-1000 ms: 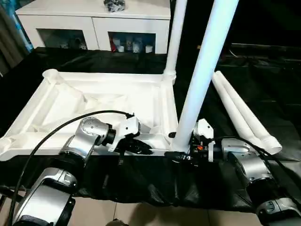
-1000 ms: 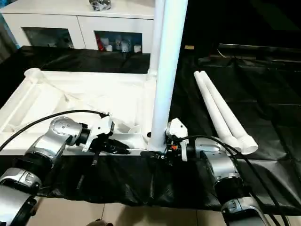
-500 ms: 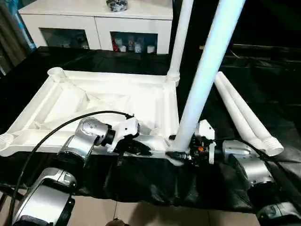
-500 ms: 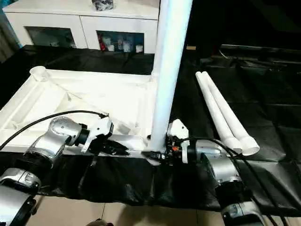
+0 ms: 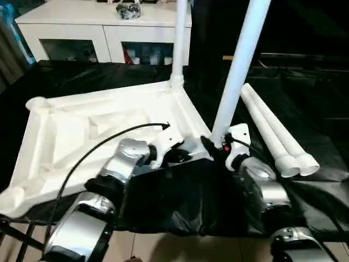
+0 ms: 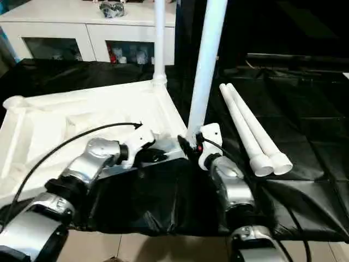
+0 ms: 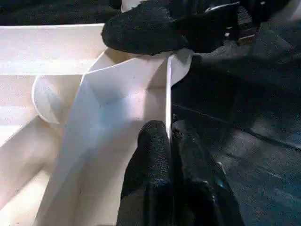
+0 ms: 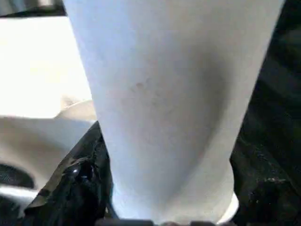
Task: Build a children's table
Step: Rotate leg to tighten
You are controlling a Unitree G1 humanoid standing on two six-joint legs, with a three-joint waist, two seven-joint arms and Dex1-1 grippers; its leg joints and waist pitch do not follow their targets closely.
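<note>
Your tabletop (image 5: 103, 123) is lying upside down on the black-covered bench (image 5: 305, 185), ribbed underside facing up, skewed so that one corner is pointing toward you. Two legs are standing up out of its sockets: the far leg (image 5: 179, 41) is sitting in the far corner socket, and the near leg (image 5: 240, 65) is rising, slightly tilted, from the near corner socket, right between your two arms.

Your left claw (image 7: 169, 155) is pinching the thin near rim of the tabletop just beside that near corner; the left wrist view is showing its two black fingers (image 7: 150, 155) pressed together with the white edge sandwiched between them, so it is squeezed narrow on the tabletop. Your right claw (image 5: 214, 148) is sitting at the foot of the near leg, and the right wrist view is showing its black fingers (image 8: 80, 188) flanking the tube on both sides just above the socket, so it is gripping the near leg at a wide span.

Two spare legs (image 5: 272, 134) are lying side by side on the black cover off to your right, touching each other along their length, flared ends pointing toward you, well apart from the tabletop. A white cabinet (image 5: 109, 33) with glass doors is standing behind the bench, with a small dark object on top.
</note>
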